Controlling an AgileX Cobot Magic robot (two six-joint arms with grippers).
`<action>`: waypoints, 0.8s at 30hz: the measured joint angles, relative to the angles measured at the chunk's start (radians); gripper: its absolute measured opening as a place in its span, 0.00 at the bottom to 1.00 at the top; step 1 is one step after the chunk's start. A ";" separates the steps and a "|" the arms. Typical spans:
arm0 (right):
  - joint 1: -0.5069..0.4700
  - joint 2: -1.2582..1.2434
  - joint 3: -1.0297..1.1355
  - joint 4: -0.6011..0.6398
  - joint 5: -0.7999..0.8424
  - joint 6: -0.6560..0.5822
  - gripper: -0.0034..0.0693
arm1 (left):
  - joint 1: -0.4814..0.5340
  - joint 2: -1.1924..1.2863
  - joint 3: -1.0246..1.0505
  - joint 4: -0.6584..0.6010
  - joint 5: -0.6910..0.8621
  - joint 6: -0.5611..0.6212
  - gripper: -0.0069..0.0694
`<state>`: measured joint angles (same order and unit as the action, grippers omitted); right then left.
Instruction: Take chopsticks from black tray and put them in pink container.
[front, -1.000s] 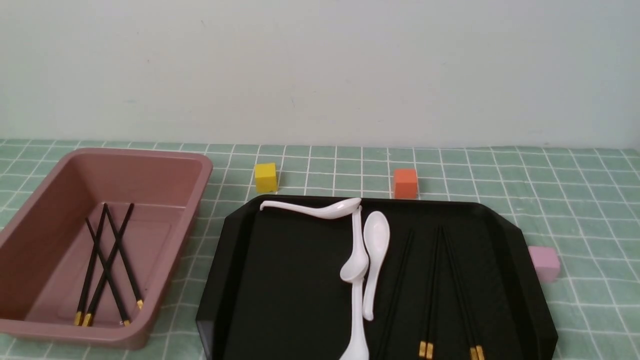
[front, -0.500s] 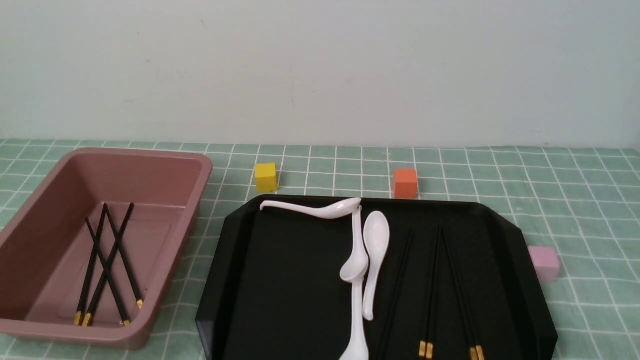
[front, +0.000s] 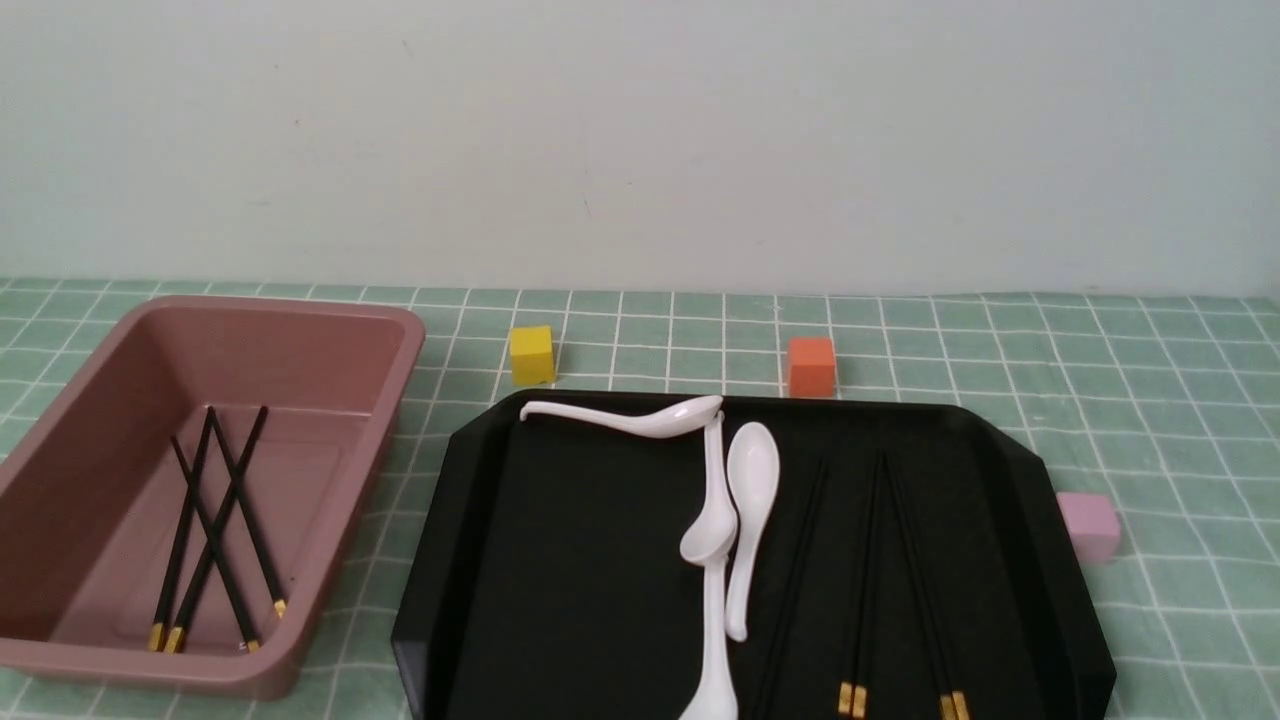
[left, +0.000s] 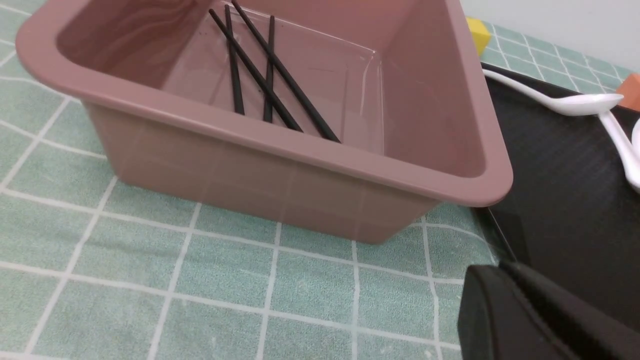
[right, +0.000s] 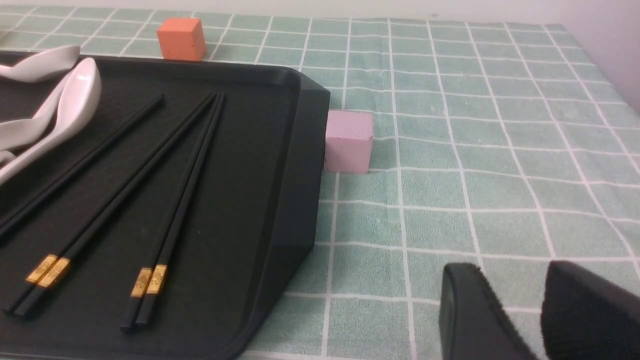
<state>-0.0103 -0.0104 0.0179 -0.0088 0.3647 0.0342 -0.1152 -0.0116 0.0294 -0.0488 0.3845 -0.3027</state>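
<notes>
The black tray (front: 570, 560) lies in the middle, and the right wrist view shows its right rim (right: 295, 165). On its right half lie three pairs of chopsticks (front: 865, 580), black with gold ends (right: 150, 280). The pink container (front: 300, 360) stands at the left with several chopsticks (front: 210, 530) crossed on its floor (left: 260, 80). Neither gripper shows in the front view. My left gripper (left: 502, 267) hovers shut and empty by the container's near corner (left: 280, 175). My right gripper (right: 520, 280) is open over the cloth, right of the tray, holding nothing.
Four white soup spoons (front: 750, 480) lie on the tray left of the chopsticks. A yellow cube (front: 531, 355) and an orange cube (front: 810, 366) stand behind the tray. A pale pink cube (front: 1088, 526) touches the tray's right edge (right: 348, 141). Green checked cloth covers the table.
</notes>
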 joint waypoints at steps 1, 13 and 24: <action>0.000 0.000 0.000 0.000 0.000 0.000 0.38 | 0.000 0.000 0.000 0.000 0.000 0.000 0.12; 0.000 0.000 0.000 0.000 0.000 0.000 0.38 | 0.000 0.000 0.000 0.000 0.000 0.000 0.13; 0.000 0.000 0.000 0.000 0.000 0.000 0.38 | 0.000 0.000 0.000 0.000 0.000 0.000 0.14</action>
<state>-0.0103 -0.0104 0.0179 -0.0088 0.3647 0.0342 -0.1152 -0.0116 0.0294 -0.0488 0.3845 -0.3027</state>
